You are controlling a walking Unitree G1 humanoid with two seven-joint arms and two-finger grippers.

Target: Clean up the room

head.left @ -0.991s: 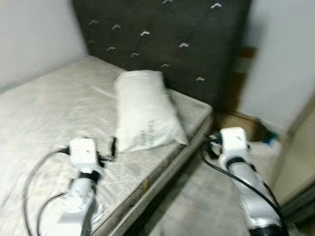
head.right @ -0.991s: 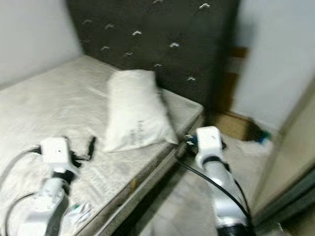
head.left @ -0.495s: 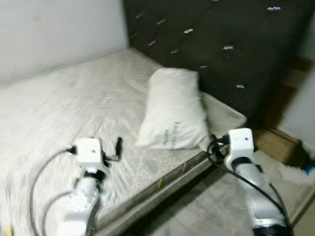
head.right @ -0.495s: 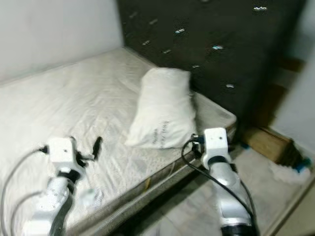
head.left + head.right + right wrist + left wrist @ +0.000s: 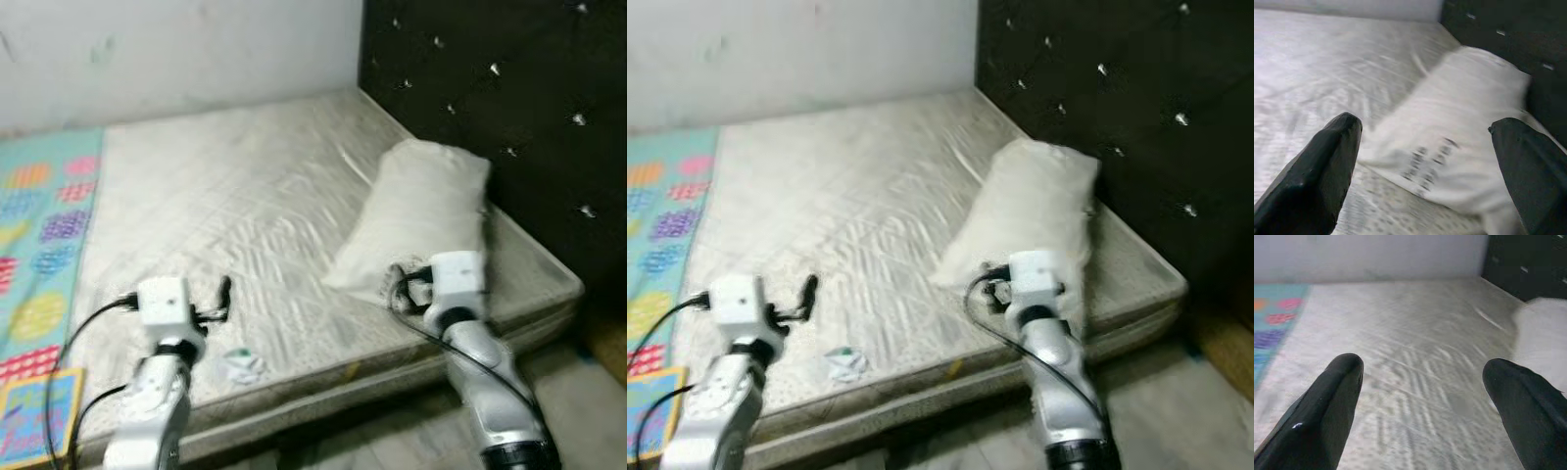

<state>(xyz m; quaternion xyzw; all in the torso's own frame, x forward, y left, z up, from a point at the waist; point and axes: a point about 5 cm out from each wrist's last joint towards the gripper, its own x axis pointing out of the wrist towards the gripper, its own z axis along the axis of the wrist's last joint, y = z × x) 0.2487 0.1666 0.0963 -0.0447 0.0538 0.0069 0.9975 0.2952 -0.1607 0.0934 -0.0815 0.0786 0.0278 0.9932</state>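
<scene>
Lying lengthwise toward the headboard on the bed, the pillow sits straight ahead of the right hand, spread and empty, nearer than the equally spread, empty left hand.

You had soft, even indoor light, and motion blur smeared both head views; the dark tufted headboard stayed dim, its studs glinting.
</scene>
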